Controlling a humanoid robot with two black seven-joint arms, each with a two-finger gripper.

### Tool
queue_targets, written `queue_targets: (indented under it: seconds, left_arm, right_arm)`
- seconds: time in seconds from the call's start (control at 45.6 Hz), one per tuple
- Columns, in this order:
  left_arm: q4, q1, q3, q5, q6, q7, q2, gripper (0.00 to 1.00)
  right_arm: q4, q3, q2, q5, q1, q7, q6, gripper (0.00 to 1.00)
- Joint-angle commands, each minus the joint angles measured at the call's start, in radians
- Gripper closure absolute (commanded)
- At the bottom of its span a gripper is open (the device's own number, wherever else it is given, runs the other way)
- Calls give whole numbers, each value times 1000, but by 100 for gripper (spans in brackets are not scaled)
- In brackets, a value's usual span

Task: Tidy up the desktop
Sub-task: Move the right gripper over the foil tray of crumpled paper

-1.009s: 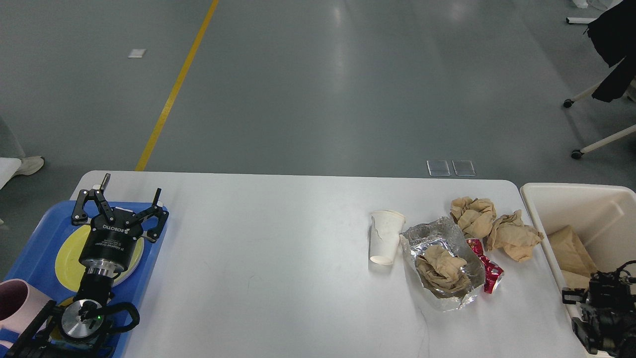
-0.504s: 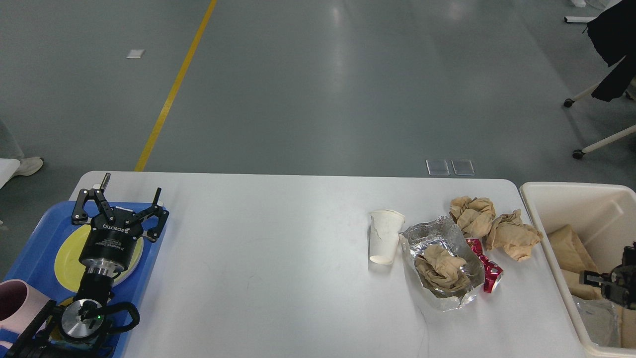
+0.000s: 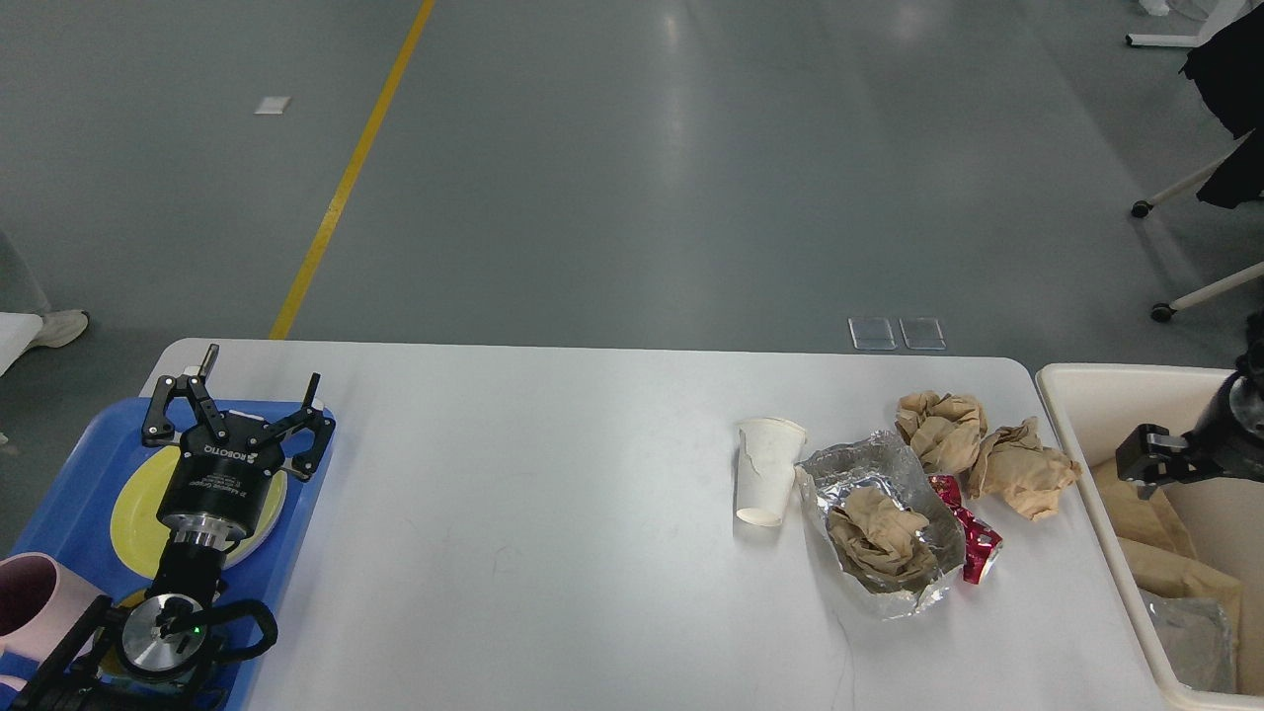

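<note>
The desktop [image 3: 553, 513] holds a white cup [image 3: 765, 469] beside crumpled foil [image 3: 889, 533]; left gripper [image 3: 237, 400] spread apart.

The desktop [image 3: 553, 513] carries, toward its right end, a white paper cup [image 3: 766, 470] lying just left of a crumpled foil sheet [image 3: 884, 523] with a brown paper ball inside, and two more brown paper balls [image 3: 987, 449] lie behind the foil. The left gripper [image 3: 247, 395] hangs with its fingers spread over the blue tray [image 3: 69, 474] at the desktop's left end. The right gripper [image 3: 1150, 456] is over the cream bin [image 3: 1096, 385] beside the desktop's right edge; its fingers cannot be told apart.
</note>
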Motion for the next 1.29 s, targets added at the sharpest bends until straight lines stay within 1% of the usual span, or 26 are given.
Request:
queue_targets:
  seconds: [0.0,0.11,0.153,0.197,0.263,0.307,0.395,0.438,0.548,0.789,0.899,0.965,1.052,1.162,1.272]
  left_arm:
    - [1,1,0,0,0,0,0,3]
    - [0,1,0,0,0,0,0,3]
    - [1,1,0,-2,1,0,0,3]
    - [0,1,0,0,1,0,0,3]
    - [1,1,0,0,3,0,0,3]
    - [1,1,0,-2,3,0,0,3]
    - [1,1,0,0,3,0,0,3]
    - [0,1,0,-2,3,0,0,3]
    - [1,1,0,0,3,-1,0,3]
    - [1,1,0,0,1,-1,0,3]
    - [1,0,0,0,0,0,0,3]
    - [1,1,0,0,0,-1,0,3]
    - [1,0,0,0,0,0,0,3]
    - [1,1,0,0,0,0,0,3]
    - [0,1,0,0,0,0,0,3]
  right_arm:
    - [114,-14,106,29,193,1,105,0]
    - [186,-14,115,112,325,3,234,0]
    - [219,-14,126,140,389,5,269,0]
    - [249,-15,146,155,442,9,291,0]
    - [308,-20,175,160,491,20,276,0]
    - [362,-21,186,161,528,50,253,1]
    - [419,-31,233,160,603,175,205,0]
    - [422,-46,262,160,621,208,201,0]
    - [420,-71,296,161,631,202,187,0]
    - [405,-67,301,152,626,199,167,0]
    - [390,-60,301,149,582,199,150,0]
    - [379,-57,302,141,551,199,115,0]
    - [358,-35,308,134,481,198,70,0]
    - [307,77,311,79,347,192,21,0]
    - [249,170,331,33,189,173,-65,0]
